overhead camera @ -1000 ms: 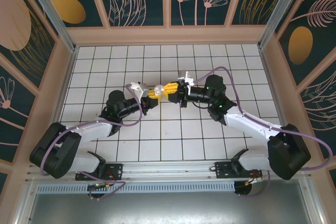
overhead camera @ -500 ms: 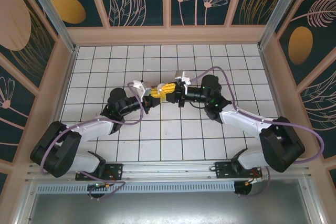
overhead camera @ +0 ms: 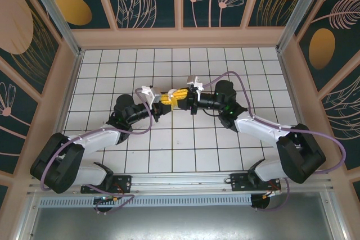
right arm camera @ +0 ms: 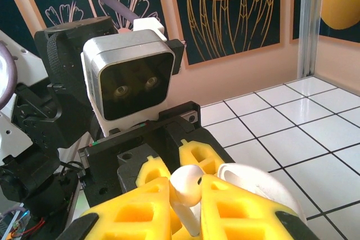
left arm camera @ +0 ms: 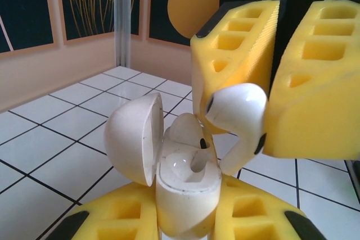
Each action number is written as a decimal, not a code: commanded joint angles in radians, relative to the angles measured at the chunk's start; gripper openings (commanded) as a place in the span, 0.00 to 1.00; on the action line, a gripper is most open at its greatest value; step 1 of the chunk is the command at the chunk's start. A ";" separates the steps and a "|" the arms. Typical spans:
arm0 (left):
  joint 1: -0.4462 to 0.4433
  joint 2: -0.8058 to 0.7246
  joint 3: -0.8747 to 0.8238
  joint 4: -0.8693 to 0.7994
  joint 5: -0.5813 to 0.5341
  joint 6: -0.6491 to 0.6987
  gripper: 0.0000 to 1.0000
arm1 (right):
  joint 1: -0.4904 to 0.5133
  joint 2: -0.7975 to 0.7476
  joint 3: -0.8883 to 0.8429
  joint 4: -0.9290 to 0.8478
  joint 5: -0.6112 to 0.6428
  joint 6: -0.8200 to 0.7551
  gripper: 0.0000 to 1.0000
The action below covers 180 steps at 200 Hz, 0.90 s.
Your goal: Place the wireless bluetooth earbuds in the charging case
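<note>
From above, the left gripper (overhead camera: 163, 100) and right gripper (overhead camera: 179, 94) meet tip to tip over the middle of the tiled table (overhead camera: 225, 66). At the left wrist, the left gripper is closed on the open case (left arm camera: 185, 192), its lid (left arm camera: 132, 139) tipped left. The earbud (left arm camera: 239, 113) hangs just beside the case's right rim. At the right wrist, the right gripper is clamped on that earbud, with the case just beyond it.

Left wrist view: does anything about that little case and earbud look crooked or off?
Nothing is damaged or spilled. The charging case, held in the left gripper, has its lid swung open. The earbud in the right gripper hangs tilted, its stem by the case's right rim, not yet in a socket.
</note>
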 commanded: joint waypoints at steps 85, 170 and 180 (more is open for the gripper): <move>-0.008 -0.043 0.030 0.001 0.019 0.010 0.17 | -0.012 -0.006 -0.007 0.038 0.050 -0.030 0.17; -0.008 -0.079 0.041 0.005 0.019 0.001 0.18 | -0.018 -0.021 -0.006 -0.100 0.030 -0.103 0.17; -0.008 -0.082 0.042 0.004 0.018 0.001 0.18 | -0.019 -0.024 -0.003 -0.123 0.023 -0.116 0.17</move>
